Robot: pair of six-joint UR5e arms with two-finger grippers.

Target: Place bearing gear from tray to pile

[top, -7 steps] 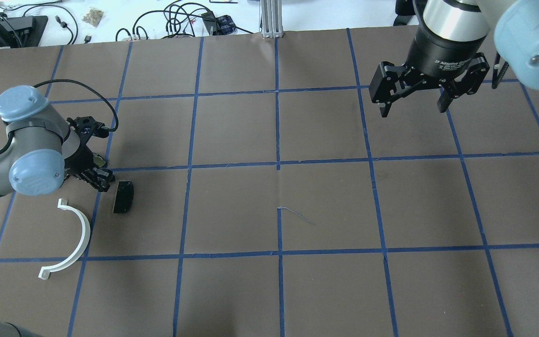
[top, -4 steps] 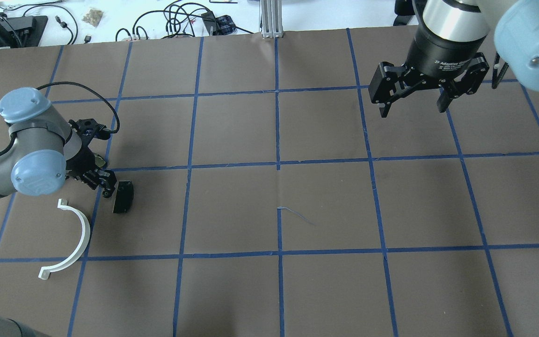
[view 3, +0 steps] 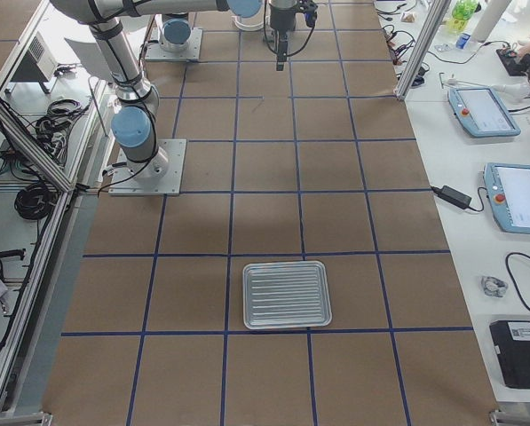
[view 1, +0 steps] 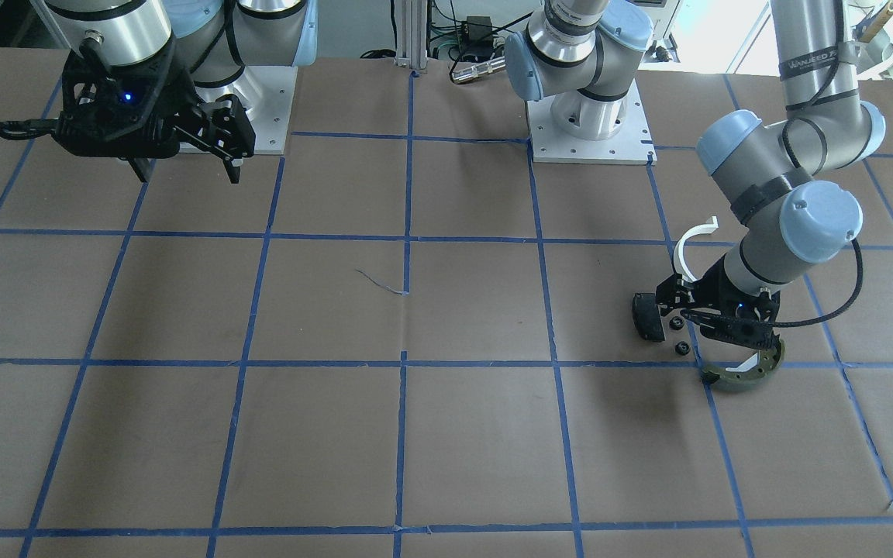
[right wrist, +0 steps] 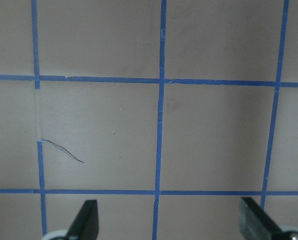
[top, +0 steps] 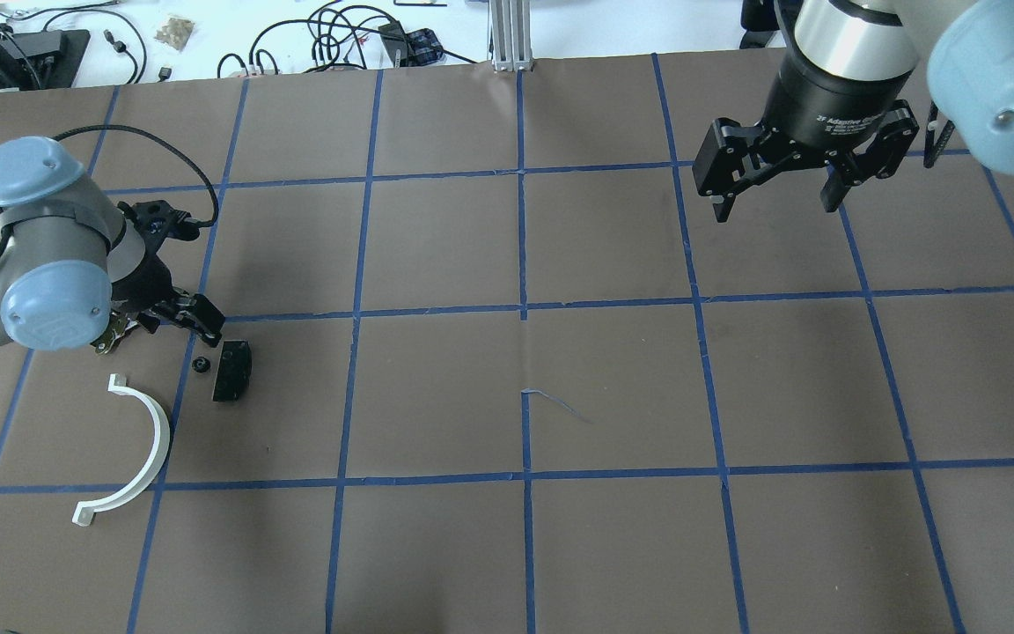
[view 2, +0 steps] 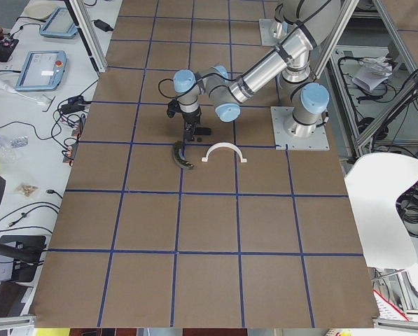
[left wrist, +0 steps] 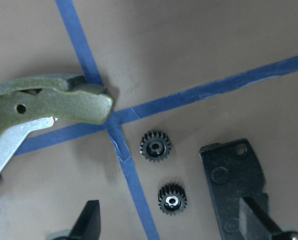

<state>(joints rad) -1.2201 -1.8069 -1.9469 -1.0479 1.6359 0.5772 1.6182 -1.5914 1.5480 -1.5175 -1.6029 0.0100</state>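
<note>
The left hand (left wrist: 171, 226) is spread, empty, above a gear (left wrist: 171, 198) lying on the surface (left wrist: 198, 50) beside a second gear (left wrist: 155, 146), between black pad (left wrist: 233, 185) and brake shoe (left wrist: 54, 102); it could be knocked away by a dragged finger.

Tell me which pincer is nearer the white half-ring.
Left. The left pincer hangs open just beyond the half-ring, over two small gears beside the black pad. The right pincer hangs open far across the table, on the opposite side.
</note>
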